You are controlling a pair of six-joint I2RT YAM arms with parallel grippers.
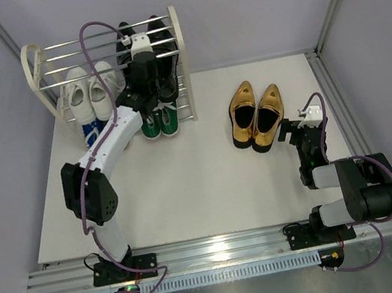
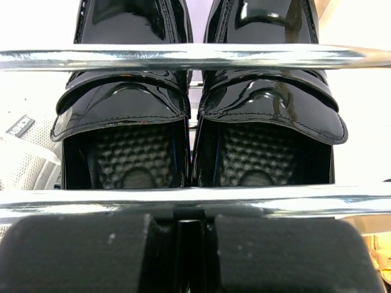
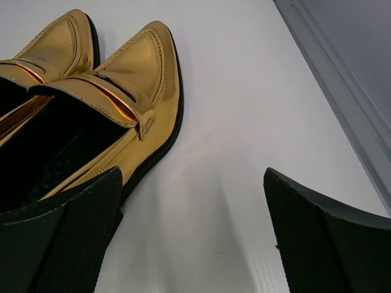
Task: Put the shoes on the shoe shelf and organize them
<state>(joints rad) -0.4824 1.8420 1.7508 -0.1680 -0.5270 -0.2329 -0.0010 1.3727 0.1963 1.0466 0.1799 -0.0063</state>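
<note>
Right claw (image 3: 192, 195) agape just beside gold shoes (image 3: 137, 73), rail (image 3: 342, 91) close.

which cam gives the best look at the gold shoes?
Top external: both gold shoes whole, side by side on the table. Right wrist crops them to parts, near its open right gripper. Left wrist shows just a sliver of them, mostly black loafers behind shelf rods.
</note>
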